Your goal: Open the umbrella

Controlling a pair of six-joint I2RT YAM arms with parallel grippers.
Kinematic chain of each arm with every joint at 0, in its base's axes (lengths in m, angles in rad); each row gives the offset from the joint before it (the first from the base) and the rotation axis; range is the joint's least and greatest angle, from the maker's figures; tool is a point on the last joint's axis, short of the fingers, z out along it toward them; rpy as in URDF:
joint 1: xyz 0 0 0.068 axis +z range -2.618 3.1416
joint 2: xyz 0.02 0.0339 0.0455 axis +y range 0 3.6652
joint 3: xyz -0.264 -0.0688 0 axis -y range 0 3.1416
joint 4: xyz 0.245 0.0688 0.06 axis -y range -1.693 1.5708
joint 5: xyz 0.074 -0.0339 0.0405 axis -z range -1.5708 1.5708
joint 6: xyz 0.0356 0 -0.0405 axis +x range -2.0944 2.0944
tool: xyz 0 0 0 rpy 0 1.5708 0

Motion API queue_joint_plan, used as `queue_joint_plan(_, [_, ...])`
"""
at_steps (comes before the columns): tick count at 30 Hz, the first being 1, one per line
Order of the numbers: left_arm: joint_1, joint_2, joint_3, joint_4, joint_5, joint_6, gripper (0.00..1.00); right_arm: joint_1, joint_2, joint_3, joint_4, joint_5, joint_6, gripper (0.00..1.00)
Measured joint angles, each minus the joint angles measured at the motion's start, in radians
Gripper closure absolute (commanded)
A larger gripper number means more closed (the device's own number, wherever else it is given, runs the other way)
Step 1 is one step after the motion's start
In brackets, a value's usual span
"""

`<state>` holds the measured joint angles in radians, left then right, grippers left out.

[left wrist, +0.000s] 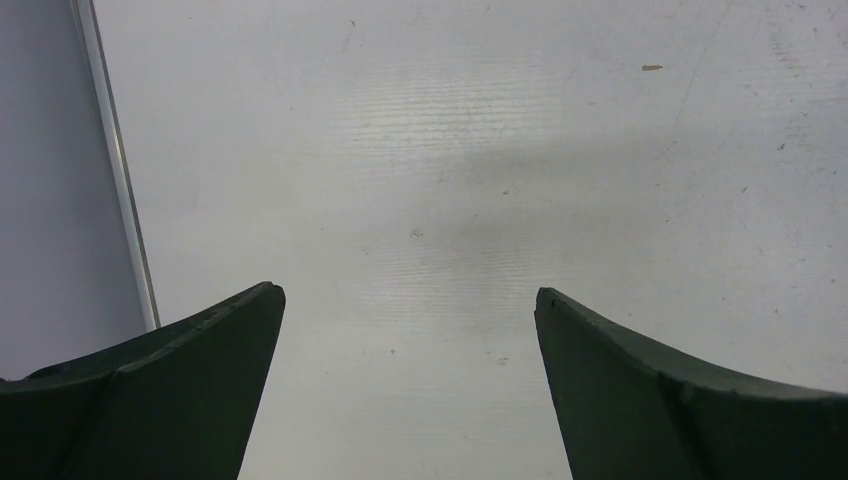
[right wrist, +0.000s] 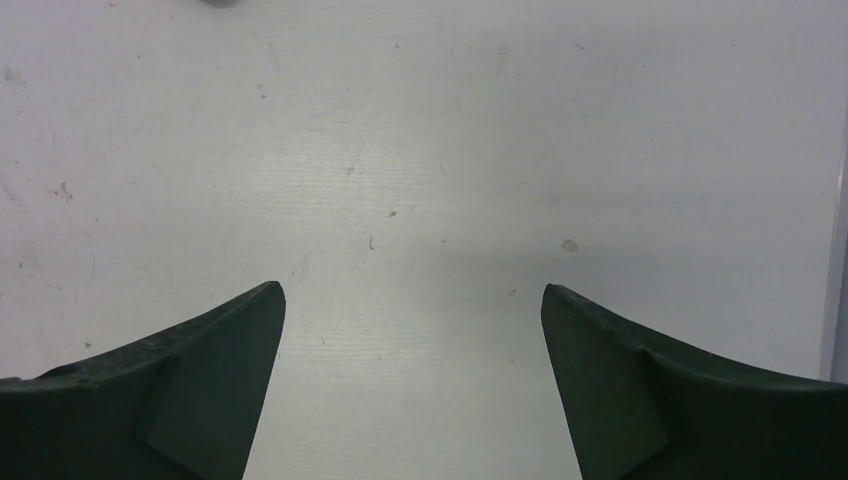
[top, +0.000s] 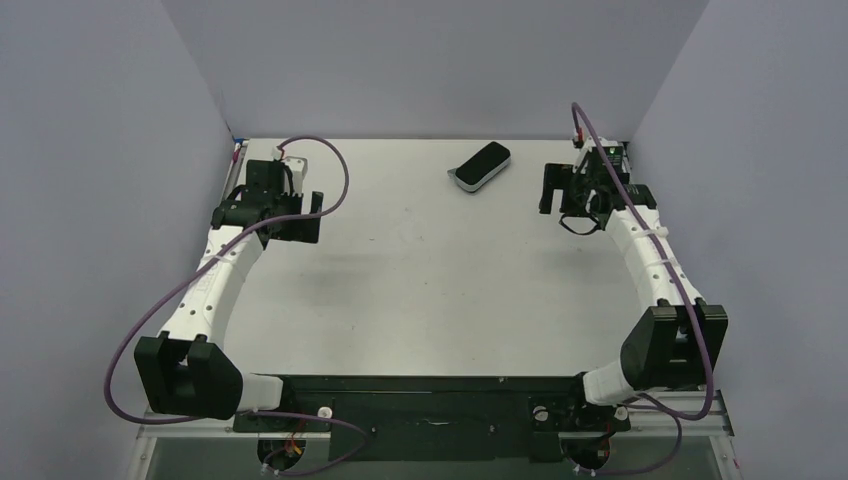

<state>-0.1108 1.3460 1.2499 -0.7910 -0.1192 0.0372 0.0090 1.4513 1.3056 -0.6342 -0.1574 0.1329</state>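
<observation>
The umbrella (top: 480, 166) lies folded at the back of the white table, right of centre, a short dark oblong with a pale edge. It is alone, and neither gripper touches it. My left gripper (top: 298, 215) hovers over the back left of the table, well to the umbrella's left. In the left wrist view it (left wrist: 408, 292) stands open over bare table. My right gripper (top: 556, 200) hovers just right of the umbrella. In the right wrist view it (right wrist: 411, 289) is open too, with nothing between its fingers. Neither wrist view shows the umbrella clearly.
Lilac walls close the table (top: 420, 290) in on the left, back and right. A metal rail (left wrist: 120, 180) runs along the left edge near my left gripper. The table's right edge (right wrist: 838, 250) lies close to my right gripper. Purple cables loop from both arms.
</observation>
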Motion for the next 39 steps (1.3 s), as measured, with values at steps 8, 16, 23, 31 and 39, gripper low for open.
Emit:
queue_joint_plan(8, [0.000, -0.004, 0.000, -0.036, 0.064, 0.012, 0.03, 0.135, 0.171, 0.174, -0.004, 0.035, -0.113, 0.05])
queue_joint_plan(16, [0.001, -0.016, 0.000, -0.066, 0.097, 0.015, 0.03, 0.235, 0.465, 0.512, 0.049, 0.128, -0.141, 0.07])
queue_joint_plan(23, [0.011, -0.060, -0.022, -0.095, 0.103, 0.014, 0.03, 0.319, 0.701, 0.731, 0.135, 0.200, -0.137, 0.09])
queue_joint_plan(31, [0.023, -0.094, -0.041, -0.130, 0.117, 0.007, 0.03, 0.362, 0.896, 0.858, 0.323, 0.413, -0.041, 0.08])
queue_joint_plan(39, [0.030, -0.108, -0.047, -0.168, 0.118, -0.008, 0.03, 0.316, 1.019, 0.933, 0.440, 0.539, 0.093, 0.09])
